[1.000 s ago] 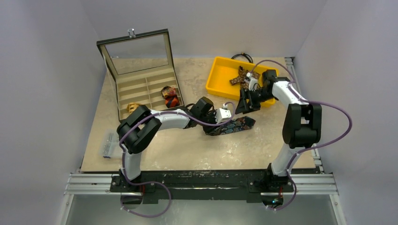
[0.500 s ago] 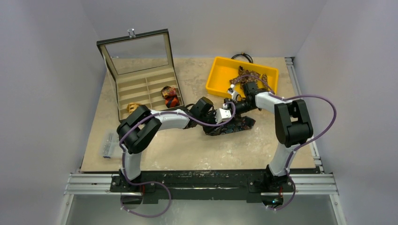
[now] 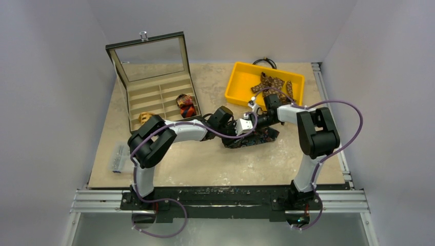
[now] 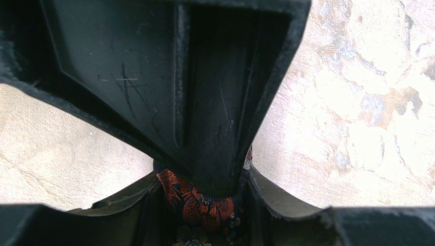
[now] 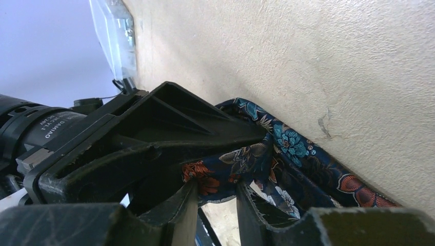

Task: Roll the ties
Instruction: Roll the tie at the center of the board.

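Note:
A navy floral tie (image 3: 260, 137) lies partly bunched on the table centre. My left gripper (image 3: 251, 131) is shut on its end; the left wrist view shows my left gripper (image 4: 202, 179) with the tie's orange flower (image 4: 200, 202) between the jaws. My right gripper (image 3: 256, 121) is right against the left one, slightly open. In the right wrist view my right gripper (image 5: 216, 187) straddles the edge of the tie (image 5: 292, 148). A brown dotted tie (image 3: 272, 84) lies in the yellow bin (image 3: 238, 77). A red-orange coil (image 3: 185, 105) and a tan coil (image 3: 146, 117) sit in the box.
An open compartment box (image 3: 154, 95) with a raised glass lid stands at the back left. A black cable loop (image 3: 264, 62) lies behind the bin. A clear plastic piece (image 3: 119, 158) lies near the left edge. The two grippers crowd each other.
My right gripper has swung from beside the yellow bin leftward and down to the tie, stopping against my left gripper. The left arm and the tie have stayed put.

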